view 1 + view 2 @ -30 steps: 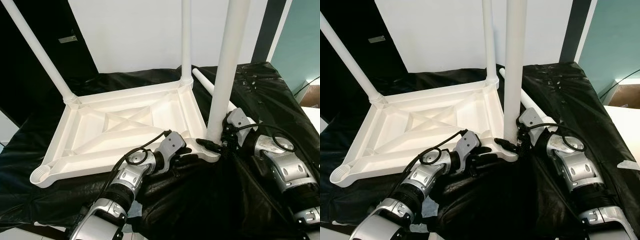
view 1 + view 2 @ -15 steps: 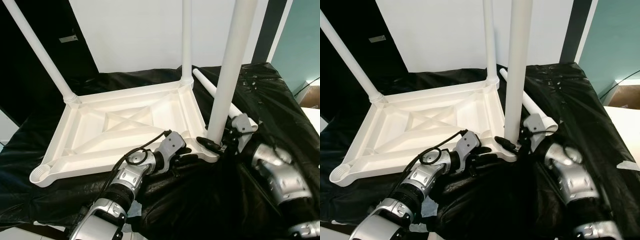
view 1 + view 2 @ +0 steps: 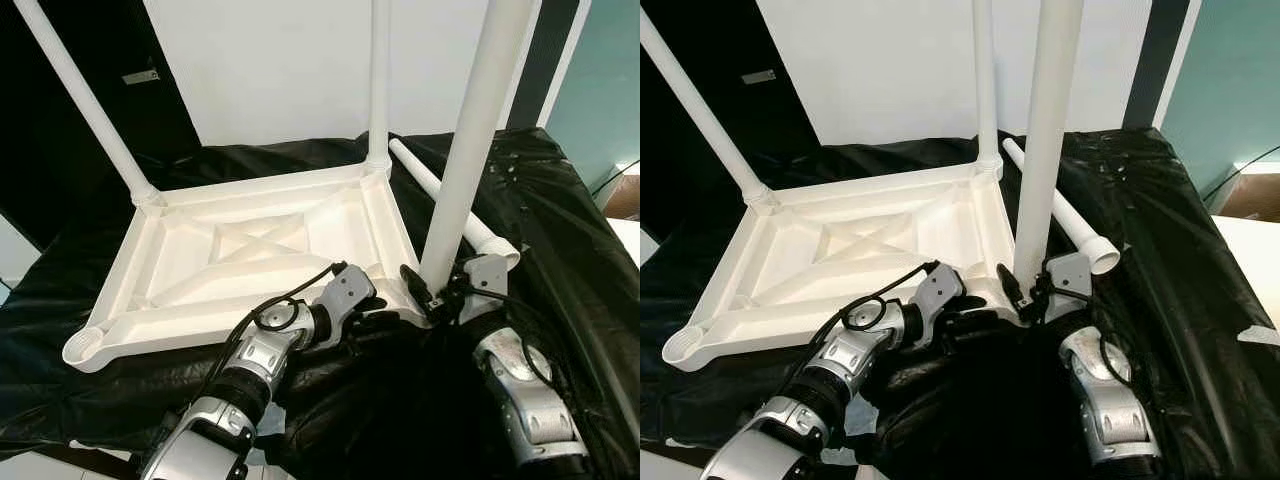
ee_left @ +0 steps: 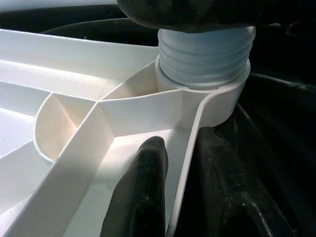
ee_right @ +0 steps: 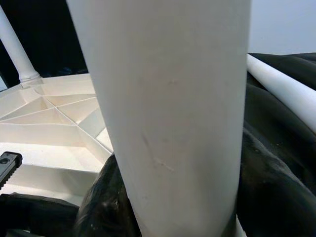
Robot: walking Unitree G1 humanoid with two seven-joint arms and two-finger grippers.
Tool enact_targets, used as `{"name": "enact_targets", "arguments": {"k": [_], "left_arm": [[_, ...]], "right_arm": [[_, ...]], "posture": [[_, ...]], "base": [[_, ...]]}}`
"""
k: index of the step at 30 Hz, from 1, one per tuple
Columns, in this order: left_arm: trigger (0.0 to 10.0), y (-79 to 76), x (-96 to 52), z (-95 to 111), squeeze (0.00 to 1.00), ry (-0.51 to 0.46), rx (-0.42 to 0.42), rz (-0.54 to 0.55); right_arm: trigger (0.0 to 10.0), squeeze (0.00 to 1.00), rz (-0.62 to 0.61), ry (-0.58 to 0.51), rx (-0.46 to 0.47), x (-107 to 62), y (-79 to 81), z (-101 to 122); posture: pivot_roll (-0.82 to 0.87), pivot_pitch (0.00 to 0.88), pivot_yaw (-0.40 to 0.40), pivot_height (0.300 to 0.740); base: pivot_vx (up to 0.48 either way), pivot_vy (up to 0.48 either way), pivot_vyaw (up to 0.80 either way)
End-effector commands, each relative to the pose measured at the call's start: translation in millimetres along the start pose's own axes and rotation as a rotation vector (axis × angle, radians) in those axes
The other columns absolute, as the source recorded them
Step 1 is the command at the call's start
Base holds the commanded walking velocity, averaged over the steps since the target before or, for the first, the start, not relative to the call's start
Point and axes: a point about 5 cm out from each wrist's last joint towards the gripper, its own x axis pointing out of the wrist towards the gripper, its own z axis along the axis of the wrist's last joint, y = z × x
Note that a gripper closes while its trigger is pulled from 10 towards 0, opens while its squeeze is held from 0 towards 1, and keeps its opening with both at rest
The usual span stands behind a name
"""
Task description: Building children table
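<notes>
A white plastic tabletop [image 3: 250, 250] lies upside down on black cloth. Three white legs stand in its corner sockets: one at the back left [image 3: 90, 110], one at the far right [image 3: 379, 80], and a near right leg [image 3: 470, 150]. My right gripper [image 3: 432, 290] is shut around the base of the near right leg, which looms large in the right wrist view [image 5: 173, 113]. My left gripper [image 4: 180, 182] is shut on the tabletop's rim beside that socket, one finger [image 4: 143, 192] inside the rim and the other outside.
A loose fourth leg [image 3: 1065, 215] lies on the cloth to the right of the tabletop. The near left corner socket [image 3: 85, 350] holds no leg. Black cloth [image 3: 560, 220] drapes the whole work surface, and a white wall stands behind it.
My right forearm has swung in from the right and the wrist has turned around the near leg's base, uncovering the end of the loose leg. The left gripper has stayed on the rim.
</notes>
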Motion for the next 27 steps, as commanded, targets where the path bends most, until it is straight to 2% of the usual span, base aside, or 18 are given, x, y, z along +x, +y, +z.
{"name": "enact_targets", "arguments": {"k": [1, 2, 3, 7, 8, 9, 11, 13, 19, 20, 21, 22, 27], "left_arm": [[10.0, -6.3, -7.0, -28.4, 0.0, 0.097, -0.077, -0.021], [10.0, -6.3, -6.7, -28.1, 0.0, 0.097, -0.077, -0.022], [10.0, -6.1, -6.4, -27.7, 0.0, 0.096, -0.076, -0.022], [10.0, -5.8, -6.0, -27.3, 0.0, 0.096, -0.076, -0.022], [10.0, -6.3, -5.7, -27.4, 0.0, 0.095, -0.077, -0.023], [10.0, -6.3, -5.7, -27.4, 0.0, 0.095, -0.077, -0.023], [10.0, -6.9, -5.8, -27.6, 0.0, 0.094, -0.079, -0.024], [10.0, -7.1, -6.1, -27.9, 0.0, 0.094, -0.08, -0.023], [10.0, -7.7, -6.7, -28.7, 0.0, 0.093, -0.084, -0.021], [10.0, -7.9, -6.7, -28.8, 0.0, 0.093, -0.084, -0.02], [10.0, -7.9, -6.7, -28.8, 0.0, 0.093, -0.084, -0.02], [10.0, -8.0, -6.7, -28.8, 0.0, 0.092, -0.085, -0.02], [10.0, -8.0, -6.8, -28.7, 0.0, 0.09, -0.085, -0.017]], "right_arm": [[10.0, 0.0, -0.03, 0.097, -0.016, -9.0, -9.4, -16.9], [10.0, 0.07, 0.023, 0.097, -0.02, -6.6, -9.9, -16.4], [10.0, 1.0, 0.072, 0.096, -0.031, -2.8, -12.8, -15.3], [10.0, 1.0, 0.136, 0.097, -0.054, 2.8, -16.7, -12.8], [10.0, 0.0, 0.182, 0.095, -0.122, 8.2, -22.8, -8.5], [10.0, 0.0, 0.182, 0.095, -0.122, 8.2, -22.8, -8.5], [10.0, 0.0, 0.26, 0.094, -0.218, 13.8, -32.1, -1.2], [10.0, 0.0, 0.301, 0.095, -0.244, 14.6, -35.4, 1.9], [10.0, 0.0, 0.426, 0.107, -0.267, 17.7, -38.3, 9.1], [4.1, 0.0, 0.471, 0.132, -0.259, 18.8, -38.9, 9.0], [4.1, 0.0, 0.471, 0.132, -0.259, 18.8, -38.9, 9.0], [0.0, 0.0, 0.528, 0.177, -0.234, 18.0, -39.7, 7.0], [0.0, 0.0, 0.621, 0.253, -0.189, 13.8, -42.9, 2.2]], "posture": [[-0.1, 0.0, 0.1, 0.74], [-0.1, 0.0, 0.1, 0.74], [-0.11, 0.0, 0.099, 0.74], [-0.11, 0.0, 0.099, 0.74], [-0.11, 0.0, 0.1, 0.74], [-0.11, 0.0, 0.1, 0.74], [-0.1, 0.0, 0.097, 0.74], [-0.1, 0.0, 0.096, 0.74], [-0.09, 0.0, 0.094, 0.74], [-0.09, 0.0, 0.094, 0.74], [-0.09, 0.0, 0.094, 0.74], [-0.09, 0.0, 0.092, 0.74], [-0.08, 0.0, 0.09, 0.74]], "base": [[0.0, 0.0, 0.0], [0.0, 0.0, 0.0], [0.0, 0.0, 0.0], [0.0, 0.0, 0.0], [0.0, 0.0, 0.0], [0.0, 0.0, 0.0], [0.0, 0.0, 0.0], [0.0, 0.0, 0.0], [0.0, 0.0, 0.0], [0.0, 0.0, 0.0], [0.0, 0.0, 0.0], [0.0, 0.0, 0.0], [0.0, 0.0, 0.0]]}}
